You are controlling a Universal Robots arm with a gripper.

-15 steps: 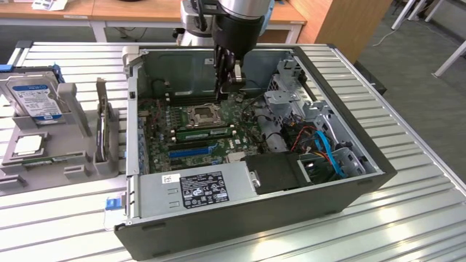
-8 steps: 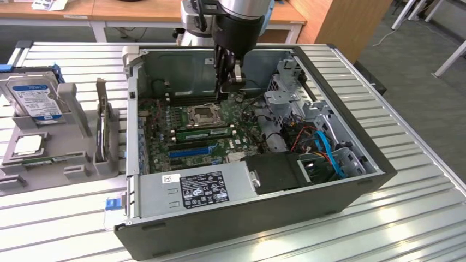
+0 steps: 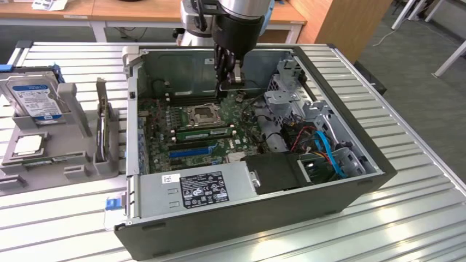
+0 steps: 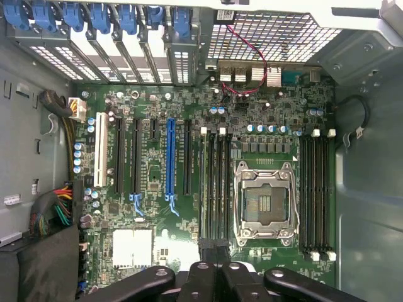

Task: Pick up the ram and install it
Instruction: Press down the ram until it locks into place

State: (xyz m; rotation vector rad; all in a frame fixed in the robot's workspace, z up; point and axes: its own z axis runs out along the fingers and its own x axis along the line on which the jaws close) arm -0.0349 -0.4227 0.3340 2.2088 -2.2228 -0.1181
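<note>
The ram (image 3: pixel 204 131), a long thin green stick, lies in a slot on the motherboard (image 3: pixel 163 123) beside the empty CPU socket (image 3: pixel 202 113), on the socket's near side in the exterior view. In the wrist view the same bank of slots (image 4: pixel 214 189) runs alongside the socket (image 4: pixel 264 204), and the stick is seen edge-on there. My gripper (image 3: pixel 233 82) hangs inside the open computer case, above the board and apart from the ram. Its black fingers (image 4: pixel 200 277) are pressed together, in line with the end of that slot bank, with nothing between them.
To the exterior view's left of the case, a grey holder (image 3: pixel 73 164) carries a silver hard drive (image 3: pixel 33 98), an upright expansion card (image 3: pixel 104 128) and a processor chip (image 3: pixel 29 144). Inside the case are the power supply (image 3: pixel 196 188), a metal drive cage (image 3: pixel 291 101) and blue cables (image 3: pixel 328 153).
</note>
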